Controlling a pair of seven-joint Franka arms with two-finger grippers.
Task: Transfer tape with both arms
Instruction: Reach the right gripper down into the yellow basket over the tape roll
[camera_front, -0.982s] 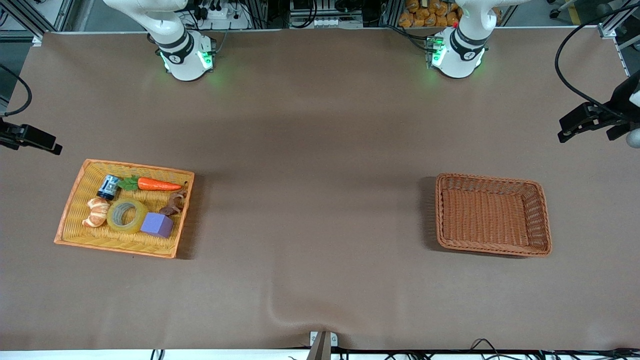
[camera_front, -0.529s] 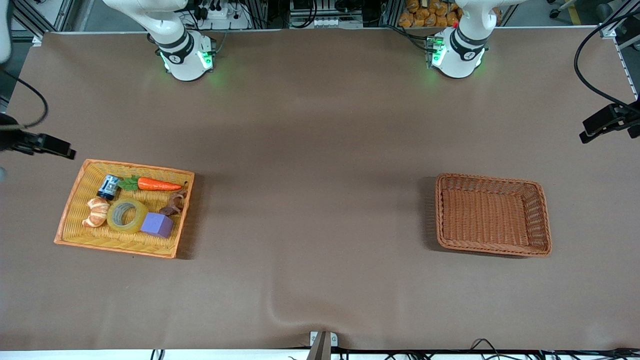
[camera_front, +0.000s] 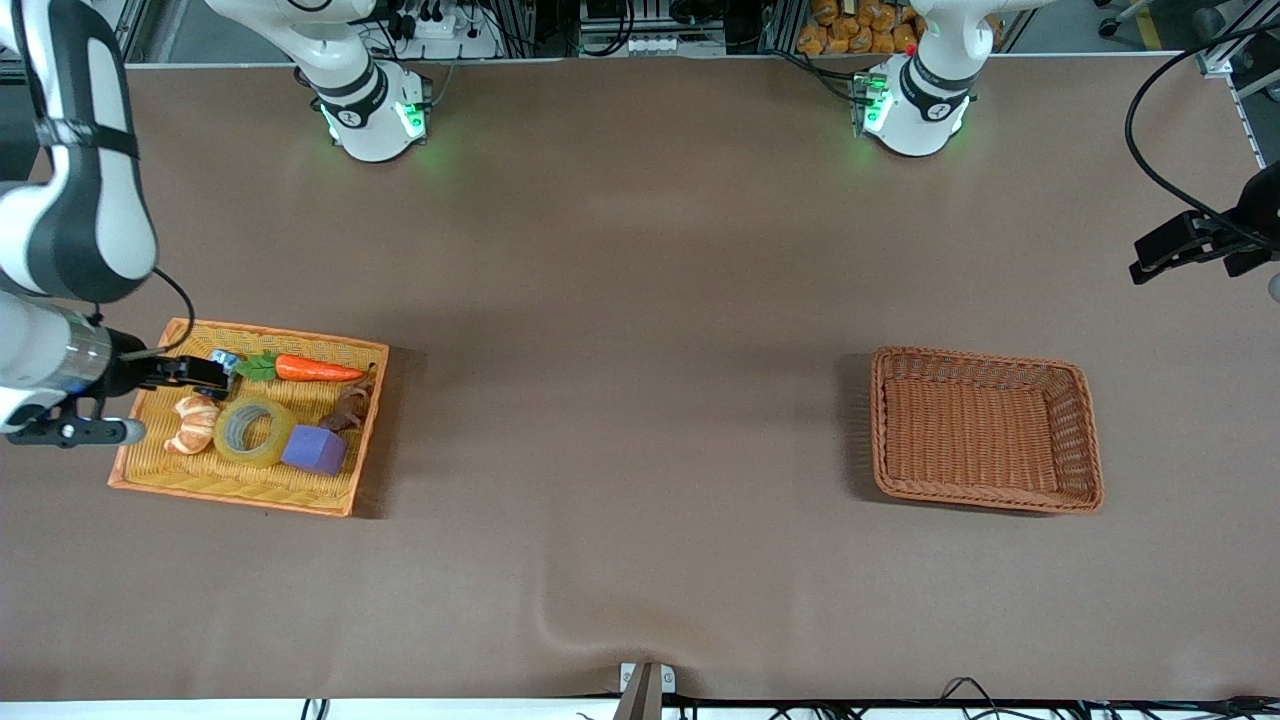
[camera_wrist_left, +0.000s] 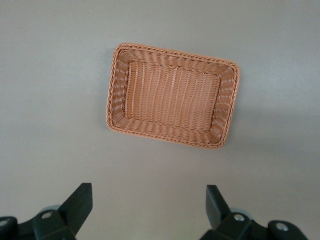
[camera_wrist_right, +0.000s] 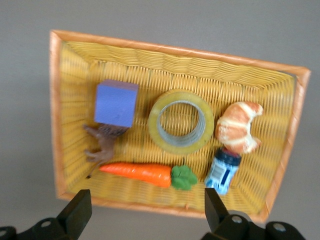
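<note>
The tape (camera_front: 254, 431) is a translucent yellow ring lying flat in the yellow tray (camera_front: 230, 497), between a croissant (camera_front: 194, 423) and a purple block (camera_front: 314, 449). It shows in the right wrist view (camera_wrist_right: 181, 128) too. My right gripper (camera_front: 205, 373) hangs open and empty over the tray's edge farthest from the front camera, near the carrot; in its wrist view (camera_wrist_right: 146, 210) the jaws stand wide apart. My left gripper (camera_front: 1160, 255) is open and empty, high over the left arm's end of the table (camera_wrist_left: 148, 202).
The tray also holds a carrot (camera_front: 315, 370), a blue can (camera_wrist_right: 223, 170) and a brown figure (camera_wrist_right: 102, 145). An empty brown wicker basket (camera_front: 985, 500) sits toward the left arm's end, seen in the left wrist view (camera_wrist_left: 116, 90). A wrinkle rises in the table cover near the front edge.
My right arm has swung in and its gripper has come over the yellow tray's edge. My left gripper has shifted slightly at the table's end. The objects have not moved.
</note>
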